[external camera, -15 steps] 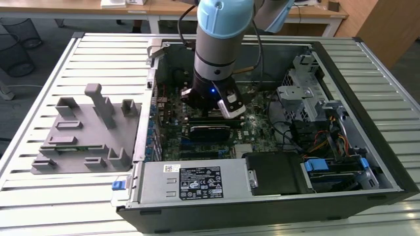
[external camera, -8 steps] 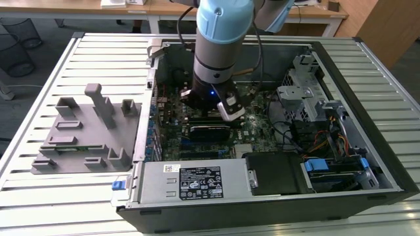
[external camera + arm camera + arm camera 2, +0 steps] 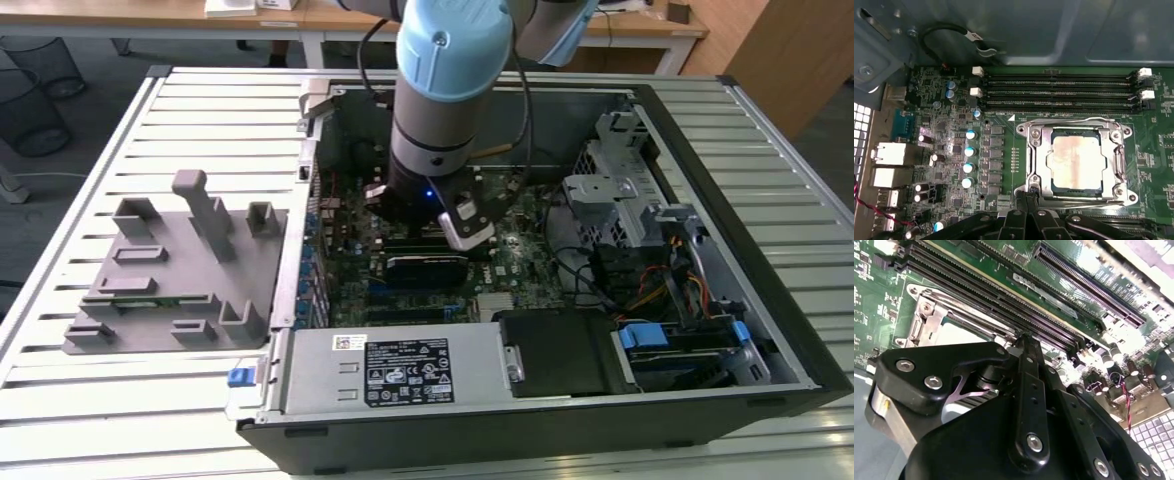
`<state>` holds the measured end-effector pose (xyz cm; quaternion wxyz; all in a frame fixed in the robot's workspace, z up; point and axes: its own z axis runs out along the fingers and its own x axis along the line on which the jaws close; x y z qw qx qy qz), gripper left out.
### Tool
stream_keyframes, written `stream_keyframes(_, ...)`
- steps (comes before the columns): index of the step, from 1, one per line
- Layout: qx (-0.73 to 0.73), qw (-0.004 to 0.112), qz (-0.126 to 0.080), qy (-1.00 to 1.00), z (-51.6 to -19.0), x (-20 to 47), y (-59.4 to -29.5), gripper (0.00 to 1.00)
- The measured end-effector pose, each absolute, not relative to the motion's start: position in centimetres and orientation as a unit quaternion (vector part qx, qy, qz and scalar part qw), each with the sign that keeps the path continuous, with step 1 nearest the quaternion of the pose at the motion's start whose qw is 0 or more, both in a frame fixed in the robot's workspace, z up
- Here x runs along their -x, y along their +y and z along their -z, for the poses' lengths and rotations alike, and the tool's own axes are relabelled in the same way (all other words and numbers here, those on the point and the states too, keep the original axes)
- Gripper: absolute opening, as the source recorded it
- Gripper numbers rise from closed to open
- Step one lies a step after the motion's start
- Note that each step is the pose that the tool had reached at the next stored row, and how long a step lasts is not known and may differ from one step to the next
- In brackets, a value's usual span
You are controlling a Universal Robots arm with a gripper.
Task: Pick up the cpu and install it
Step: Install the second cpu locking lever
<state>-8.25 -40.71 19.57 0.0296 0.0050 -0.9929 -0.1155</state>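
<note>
The cpu (image 3: 1077,162), a flat square chip with a pale silvery top, lies seated inside the metal socket frame (image 3: 1034,150) on the green motherboard (image 3: 999,150). My gripper (image 3: 1026,192) hangs just beside the socket's edge, its black fingertips close together and shut on nothing. In the second wrist view the gripper (image 3: 1024,340) sits low over the board, next to the socket frame (image 3: 921,315). In the exterior view my arm (image 3: 447,90) reaches down into the open computer case (image 3: 747,330), over the middle of the motherboard.
Memory slots (image 3: 1059,90) run along one side of the socket, with capacitors (image 3: 970,150) on another. A grey fixture block (image 3: 174,270) stands on the slatted table at the exterior view's left. The power supply (image 3: 387,370), drive bays (image 3: 681,340) and cables (image 3: 627,280) crowd the case.
</note>
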Motion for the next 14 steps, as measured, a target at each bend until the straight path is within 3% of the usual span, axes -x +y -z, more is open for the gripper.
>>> stream_keyframes(14, -0.006, 0.029, 0.129, -0.991, -19.04, 8.82, -40.7, 0.11)
